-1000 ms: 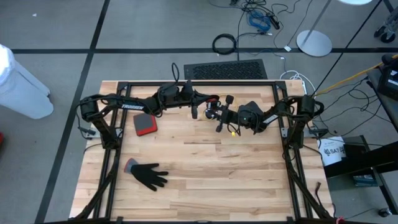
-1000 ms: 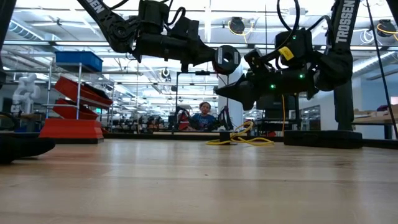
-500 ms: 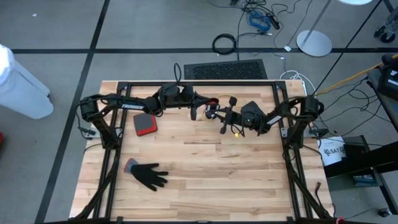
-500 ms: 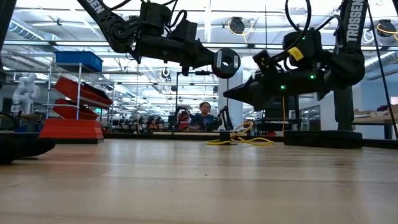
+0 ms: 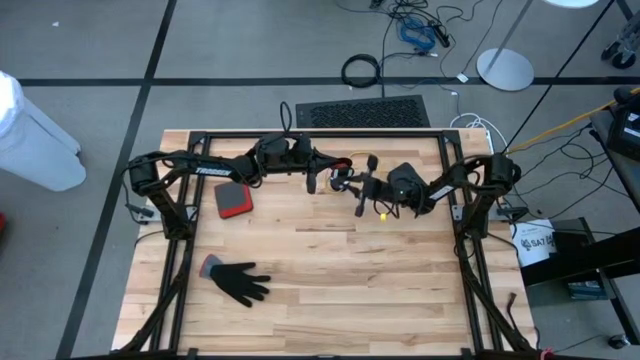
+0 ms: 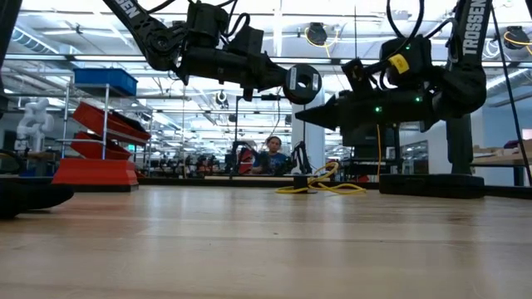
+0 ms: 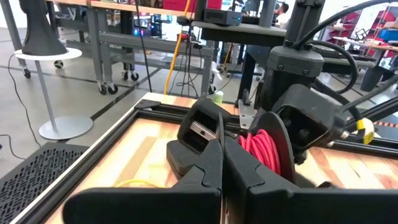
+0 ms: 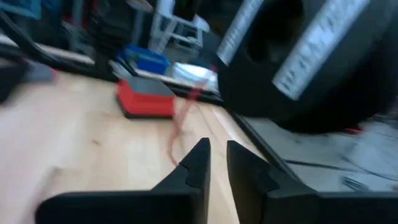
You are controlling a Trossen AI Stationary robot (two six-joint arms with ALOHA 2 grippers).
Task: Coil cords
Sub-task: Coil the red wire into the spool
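A yellow cord (image 5: 380,212) lies loose on the table below my right arm, and it also shows in the low view (image 6: 320,187). Near the table's far edge, my two grippers face each other, raised above the wood. My left gripper (image 7: 222,149) (image 5: 330,172) is shut. Just past its tips is a black round reel (image 6: 301,83) wound with red cord (image 7: 258,149). My right gripper (image 8: 214,155) (image 6: 301,116) points level toward the reel, a narrow gap between its fingers. A thin red strand (image 8: 179,127) runs past one fingertip. My left gripper's shut fingers stand right beside the reel's red winding (image 7: 249,146), coming level from the table's left. Whether they touch it I cannot tell. My right gripper has the red strand (image 8: 176,146) close by one fingertip, and I cannot tell whether they touch.
A red box (image 5: 232,200) sits on the table at the far left. A black glove (image 5: 240,282) lies at the near left. The black frame rails (image 5: 185,290) run along both sides, and bare wood lies toward the near edge.
My right gripper has rolled about its own axis and tipped from slightly nose-down to level, rising a little, with its tips still by the reel. My left gripper and the reel have kept still, and the yellow cord lies as before.
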